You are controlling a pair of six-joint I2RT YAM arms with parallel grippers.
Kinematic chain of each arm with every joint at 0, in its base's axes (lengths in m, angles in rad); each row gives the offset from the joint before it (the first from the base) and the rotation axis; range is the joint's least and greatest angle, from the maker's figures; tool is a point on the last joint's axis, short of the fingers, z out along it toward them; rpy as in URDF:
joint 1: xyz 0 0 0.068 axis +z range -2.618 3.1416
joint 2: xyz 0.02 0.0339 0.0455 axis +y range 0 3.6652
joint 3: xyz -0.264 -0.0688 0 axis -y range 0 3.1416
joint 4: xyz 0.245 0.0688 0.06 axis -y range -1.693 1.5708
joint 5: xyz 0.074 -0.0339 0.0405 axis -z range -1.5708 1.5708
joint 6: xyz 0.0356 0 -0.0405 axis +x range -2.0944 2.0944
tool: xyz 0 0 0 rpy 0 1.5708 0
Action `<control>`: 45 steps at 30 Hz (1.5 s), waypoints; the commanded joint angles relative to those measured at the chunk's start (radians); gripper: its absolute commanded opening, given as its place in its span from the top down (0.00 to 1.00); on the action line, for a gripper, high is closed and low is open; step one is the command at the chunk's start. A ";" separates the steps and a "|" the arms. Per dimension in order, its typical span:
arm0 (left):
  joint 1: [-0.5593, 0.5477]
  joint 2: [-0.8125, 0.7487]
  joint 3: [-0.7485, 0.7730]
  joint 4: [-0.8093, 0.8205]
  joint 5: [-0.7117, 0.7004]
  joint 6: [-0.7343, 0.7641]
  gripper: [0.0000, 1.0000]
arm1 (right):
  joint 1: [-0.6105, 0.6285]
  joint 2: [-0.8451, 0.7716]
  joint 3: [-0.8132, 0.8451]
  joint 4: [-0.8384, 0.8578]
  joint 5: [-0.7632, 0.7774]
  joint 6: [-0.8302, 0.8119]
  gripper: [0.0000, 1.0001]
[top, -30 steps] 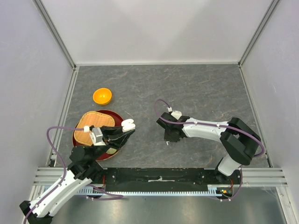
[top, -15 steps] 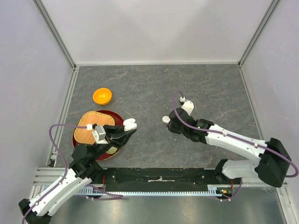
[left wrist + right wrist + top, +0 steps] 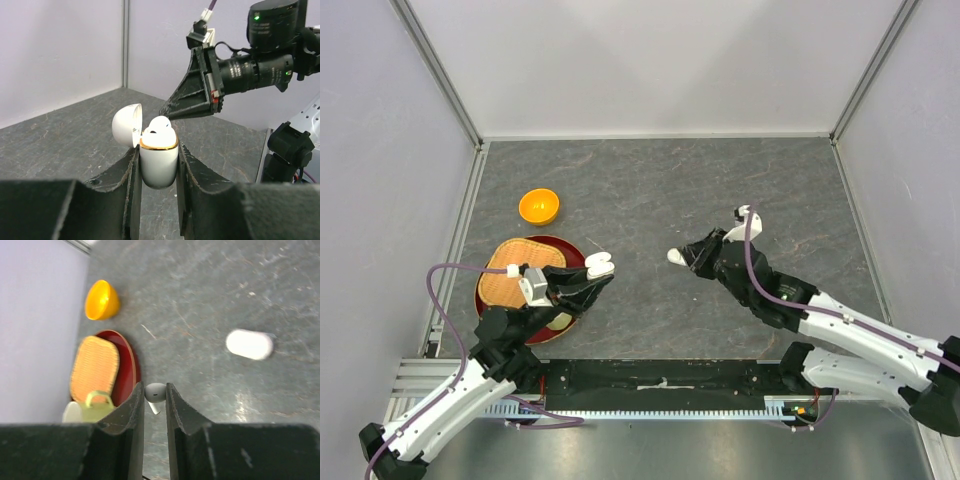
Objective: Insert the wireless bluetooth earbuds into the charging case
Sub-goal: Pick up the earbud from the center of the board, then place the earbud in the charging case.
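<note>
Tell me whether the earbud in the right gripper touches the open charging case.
Apart. In the top external view, bare table shows between the earbud at the right gripper tips and the charging case.

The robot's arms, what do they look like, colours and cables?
Both the left arm and right arm have white links with black joints, and a purple cable runs along each. The left pincer and right pincer are black and wedge-shaped.

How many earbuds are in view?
2. One tiny white glossy earbud pinched in the right jaws; another in the open white charging case gripped by the left jaws. More may be hidden.
</note>
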 commanded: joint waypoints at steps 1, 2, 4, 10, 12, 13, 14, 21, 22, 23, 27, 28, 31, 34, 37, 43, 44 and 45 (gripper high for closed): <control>0.000 0.017 0.003 0.072 0.004 -0.025 0.98 | 0.023 -0.067 -0.018 0.192 0.028 -0.043 1.00; 0.001 0.022 0.003 0.075 0.007 -0.025 0.98 | 0.031 -0.074 -0.017 0.226 0.028 -0.051 1.00; 0.000 0.028 0.003 0.084 0.011 -0.027 0.98 | 0.056 -0.081 -0.014 0.252 0.032 -0.074 1.00; 0.000 0.045 0.003 0.104 0.018 -0.019 0.98 | 0.189 -0.066 0.014 0.384 0.095 -0.176 1.00; 0.001 0.053 0.004 0.108 0.021 -0.018 0.98 | 0.226 -0.057 0.020 0.440 0.109 -0.232 1.00; 0.001 0.053 0.004 0.111 0.023 -0.016 0.98 | 0.256 -0.046 0.025 0.460 0.110 -0.250 1.00; 0.000 0.054 0.004 0.113 0.029 -0.016 0.98 | 0.269 -0.040 0.026 0.496 0.110 -0.276 1.00; 0.000 0.071 0.000 0.133 0.064 -0.005 0.98 | 0.346 0.011 0.048 0.620 0.090 -0.362 1.00; 0.000 0.073 -0.002 0.138 0.070 -0.004 0.98 | 0.356 0.023 0.060 0.631 0.081 -0.373 1.00; 0.000 0.076 -0.004 0.142 0.076 0.002 0.98 | 0.359 0.029 0.065 0.651 0.072 -0.382 1.00; 0.000 0.093 -0.008 0.162 0.090 0.013 0.98 | 0.378 0.066 0.097 0.675 0.028 -0.416 1.00; -0.002 0.096 -0.008 0.168 0.093 0.013 0.98 | 0.381 0.072 0.107 0.678 0.024 -0.416 1.00; 0.000 0.113 -0.013 0.196 0.104 0.018 0.98 | 0.387 0.092 0.120 0.695 0.000 -0.423 1.00; 0.000 0.128 -0.014 0.219 0.110 0.019 0.98 | 0.393 0.115 0.134 0.700 -0.020 -0.425 1.00; 0.000 0.143 -0.014 0.236 0.116 0.021 0.98 | 0.404 0.138 0.141 0.706 -0.038 -0.427 1.00; -0.002 0.160 -0.010 0.256 0.122 0.013 0.98 | 0.421 0.176 0.147 0.720 -0.040 -0.434 1.00; 0.000 0.160 -0.010 0.256 0.124 0.011 0.98 | 0.422 0.181 0.147 0.723 -0.038 -0.440 1.00; 0.000 0.159 -0.010 0.257 0.124 0.010 0.98 | 0.425 0.190 0.149 0.724 -0.037 -0.446 1.00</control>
